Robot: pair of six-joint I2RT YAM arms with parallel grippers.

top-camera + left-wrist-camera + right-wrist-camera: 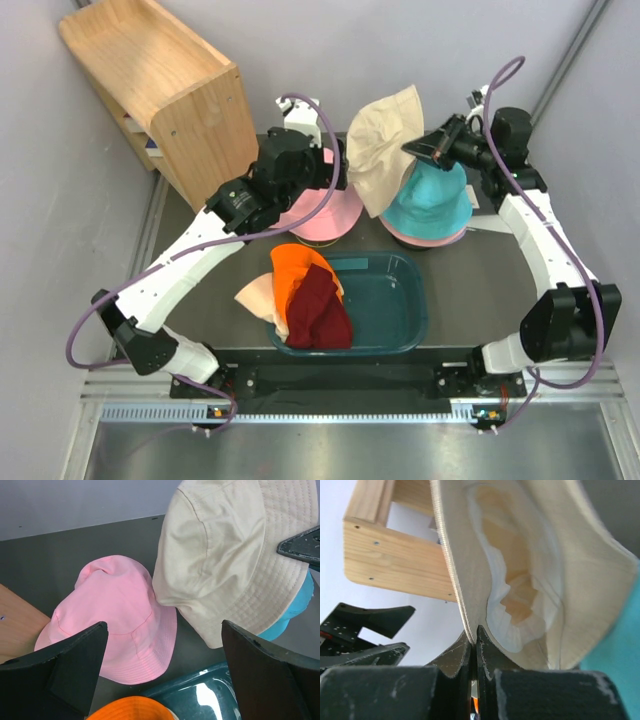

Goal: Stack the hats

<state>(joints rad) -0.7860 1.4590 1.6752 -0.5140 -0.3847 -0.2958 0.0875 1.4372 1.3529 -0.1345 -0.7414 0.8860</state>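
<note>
My right gripper (412, 150) is shut on the brim of a beige hat (383, 160), which hangs in the air above and left of a teal hat (437, 198). In the right wrist view the jaws (473, 637) pinch the brim edge of the beige hat (530, 580), its inside facing the camera. My left gripper (335, 172) stands open beside the beige hat, over a pink hat (322, 218). Its wrist view shows nothing between the fingers (165, 670), with the pink hat (115, 615) and beige hat (225, 555) beyond. Orange (296, 266), maroon (320, 310) and peach (256, 295) hats lie at the tub's left end.
The dark teal tub (400, 300) sits at the near middle of the table. A wooden shelf (165, 85) stands at the back left, close to the left arm. The teal hat rests on another hat whose pinkish brim shows beneath it.
</note>
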